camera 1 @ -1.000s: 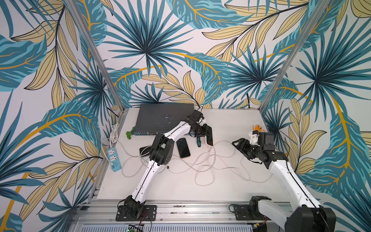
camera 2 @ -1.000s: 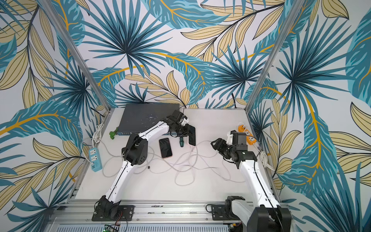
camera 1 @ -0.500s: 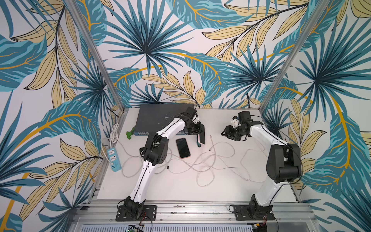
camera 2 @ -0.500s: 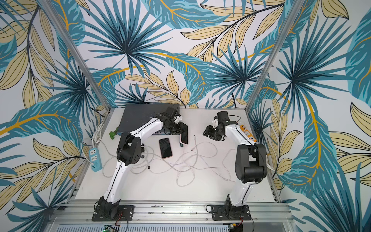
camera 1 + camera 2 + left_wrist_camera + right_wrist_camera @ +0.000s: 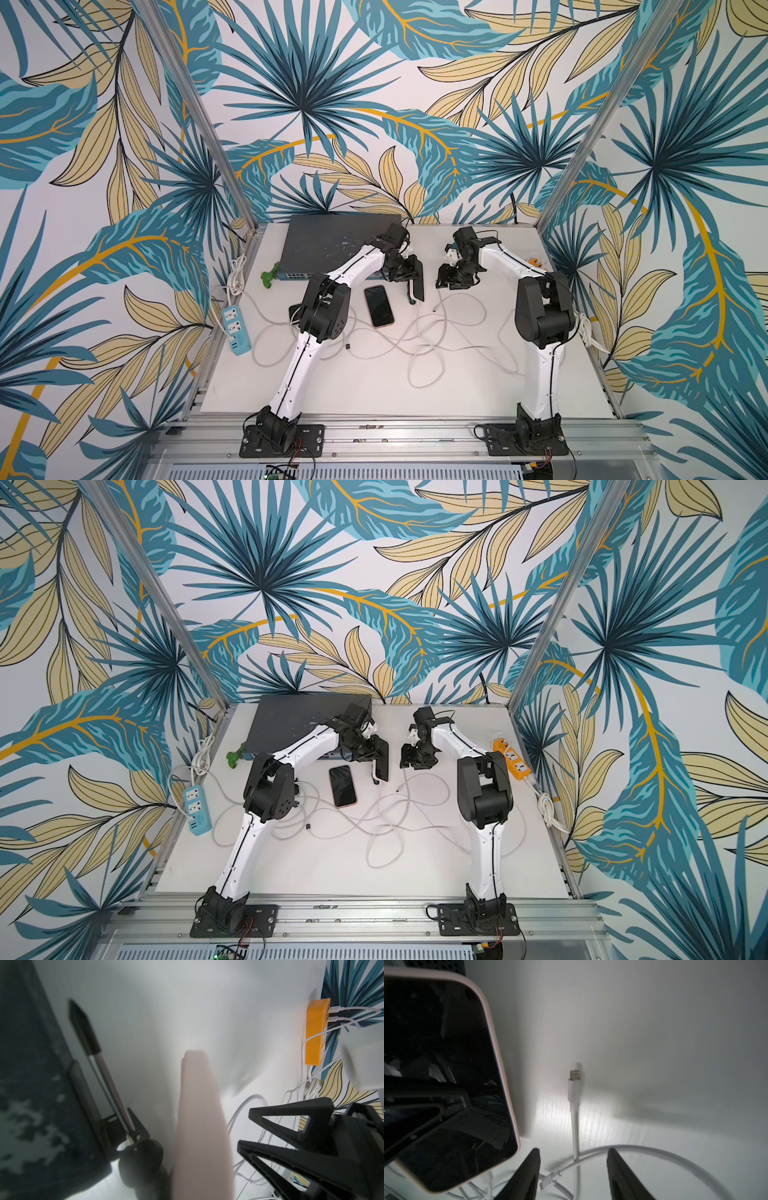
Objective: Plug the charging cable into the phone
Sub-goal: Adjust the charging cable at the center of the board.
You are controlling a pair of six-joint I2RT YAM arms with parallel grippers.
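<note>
A phone (image 5: 417, 283) in a pale pink case stands on edge off the table, and my left gripper (image 5: 405, 270) is shut on it. In the right wrist view its dark screen (image 5: 442, 1064) fills the side of the frame, with a left finger (image 5: 425, 1101) across it. The left wrist view shows only the case's pink edge (image 5: 199, 1126). My right gripper (image 5: 574, 1150) hangs open just right of the phone, also seen in a top view (image 5: 415, 756). The white charging cable's plug (image 5: 574, 1082) lies flat on the table. Its cord runs between the open fingers untouched.
A second phone (image 5: 378, 306) lies flat by the left arm. Loose white cables (image 5: 415, 336) sprawl mid-table, with another plug (image 5: 548, 1183) by my right finger. A dark network switch (image 5: 332, 245) sits at the back, a blue power strip (image 5: 237, 328) left and an orange one (image 5: 511, 758) right.
My right arm has swung from the table's right side to the back centre, beside the held phone, and its jaws have narrowed somewhat. The left gripper shifted slightly left with the phone.
</note>
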